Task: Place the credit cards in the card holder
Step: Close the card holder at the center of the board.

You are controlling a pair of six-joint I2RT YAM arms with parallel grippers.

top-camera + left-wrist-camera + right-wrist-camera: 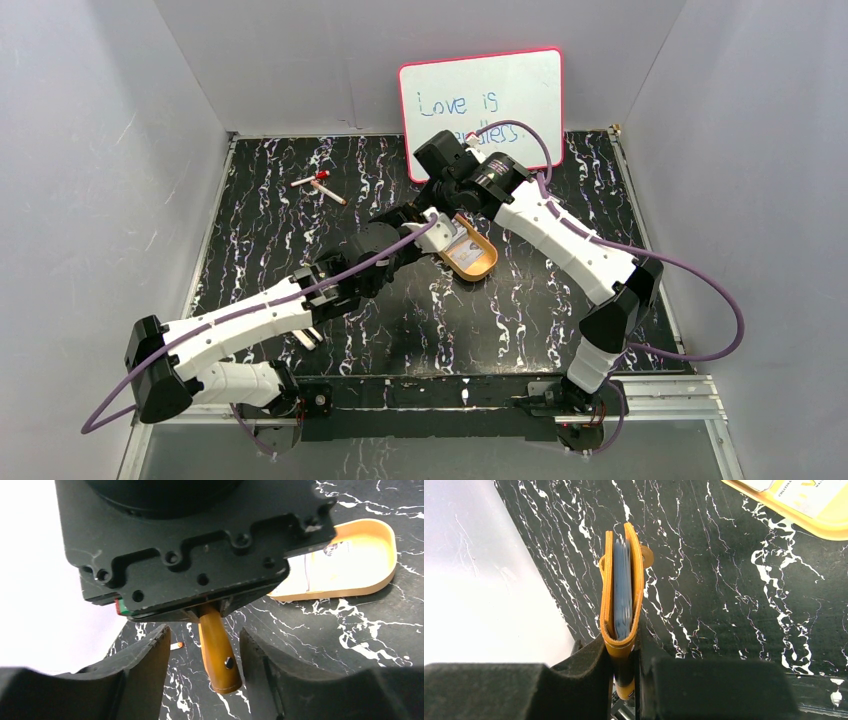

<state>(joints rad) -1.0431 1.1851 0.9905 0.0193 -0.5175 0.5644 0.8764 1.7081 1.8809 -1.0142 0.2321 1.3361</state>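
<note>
Tan-orange leather bifold card holder (621,580) hangs mid-table, pinched by the right gripper (619,655); the left gripper (204,640) stands spread around its flap. Grip squarely, peel gently. Pale credit cards (320,570) lie in the yellow oval tray (387,570).

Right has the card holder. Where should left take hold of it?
The free end of the card holder sticking out past the right gripper. It is folded flat and edge-on to the left gripper, lined up between its fingers: probably go straight in, pinch both flat sides.
</note>
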